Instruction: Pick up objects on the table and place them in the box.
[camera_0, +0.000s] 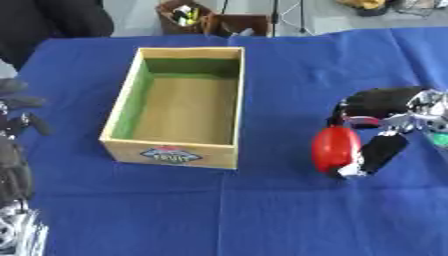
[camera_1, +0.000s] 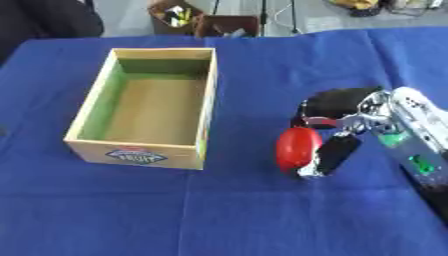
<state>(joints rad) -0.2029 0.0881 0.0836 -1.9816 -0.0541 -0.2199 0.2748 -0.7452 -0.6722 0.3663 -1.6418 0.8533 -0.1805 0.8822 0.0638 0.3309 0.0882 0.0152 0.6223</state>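
Red, rounded object (camera_0: 335, 145) sits on the blue tablecloth (camera_0: 262, 210) to the right of the wooden box (camera_0: 179, 152), well apart from it, in the left eye view. The robot's right hand (camera_0: 385, 120) comes in from the right edge and wraps the object, dark fingers curled over its far side and a thumb (camera_0: 378, 155) pressed along its right flank, so the hand is gripping it; whether the object is lifted off the cloth cannot be told. The box stands upright with its open top showing a green inner wall on the left and a bare brown floor, and a coloured label on its near face. The left hand (camera_0: 17, 125) shows blurred at the left edge, and its finger state cannot be told. In the right eye view the same grasp appears: the right hand (camera_1: 346, 112) closes round the red object (camera_1: 297, 145), with the silver forearm (camera_1: 411, 135) stretching towards the near right. The box (camera_1: 140, 152) lies to the left, its interior holding nothing visible.
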